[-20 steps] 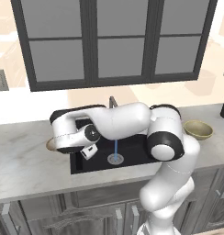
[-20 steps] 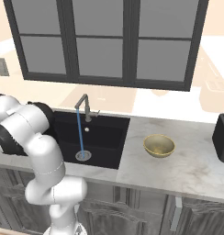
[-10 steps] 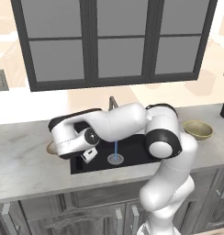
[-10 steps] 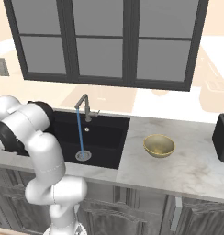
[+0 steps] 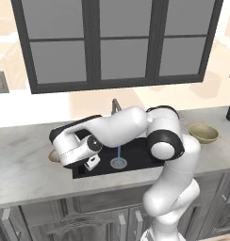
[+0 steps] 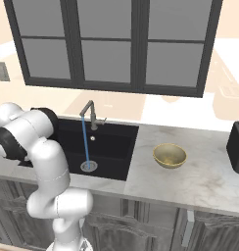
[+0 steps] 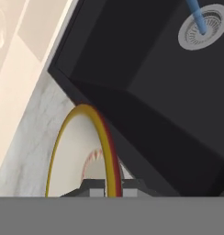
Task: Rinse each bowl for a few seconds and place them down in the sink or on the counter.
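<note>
Over the last second the arm's hand has drifted a little toward the sink's front edge, while the shallow bowl moves along with it in the gripper. In the hand view, nearest the camera, the gripper is closed on the rim of the shallow bowl, its two fingertips pinching the yellow-and-red edge with the cream inside showing to one side. The bowl is held above the marbled counter, just beside the left edge of the black sink.

In the left base view, the gripper hangs at the sink's left wall, and the shallow bowl peeks out past the hand above the counter.

Further in, a thin blue stream of water falls from the faucet onto the silver drain. The deeper olive-yellow bowl stands upright on the counter, right of the sink, well apart from the arm.
</note>
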Available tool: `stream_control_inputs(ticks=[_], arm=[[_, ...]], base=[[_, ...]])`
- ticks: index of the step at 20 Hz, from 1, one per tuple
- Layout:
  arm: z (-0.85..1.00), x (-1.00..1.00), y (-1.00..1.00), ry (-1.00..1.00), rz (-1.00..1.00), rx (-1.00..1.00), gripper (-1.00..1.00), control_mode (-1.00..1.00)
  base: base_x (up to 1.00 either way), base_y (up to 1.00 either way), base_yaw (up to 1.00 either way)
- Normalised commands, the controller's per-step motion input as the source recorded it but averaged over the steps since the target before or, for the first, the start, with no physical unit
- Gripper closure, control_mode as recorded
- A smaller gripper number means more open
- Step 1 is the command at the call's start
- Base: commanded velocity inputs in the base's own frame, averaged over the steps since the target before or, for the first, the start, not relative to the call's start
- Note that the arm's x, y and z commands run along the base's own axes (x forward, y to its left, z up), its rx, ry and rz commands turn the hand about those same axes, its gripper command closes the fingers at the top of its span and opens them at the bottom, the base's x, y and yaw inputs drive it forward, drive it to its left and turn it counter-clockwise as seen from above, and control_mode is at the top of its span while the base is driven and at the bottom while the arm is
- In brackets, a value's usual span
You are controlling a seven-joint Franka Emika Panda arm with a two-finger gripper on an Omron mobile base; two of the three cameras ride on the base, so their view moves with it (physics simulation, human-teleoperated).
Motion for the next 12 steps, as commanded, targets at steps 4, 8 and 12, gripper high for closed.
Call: stream_control_inputs(ticks=[4, 8, 12], arm=[[-0.18, 0.00, 0.04, 0.05, 0.00, 0.00, 1.00, -1.00], [-0.14, 0.00, 0.15, 0.03, 0.00, 0.00, 1.00, -1.00], [-0.09, 0.05, 0.27, 0.02, 0.00, 0.00, 1.00, -1.00]], base=[[0.00, 0.00, 0.00], [0.00, 0.00, 0.00], [0.00, 0.00, 0.00]])
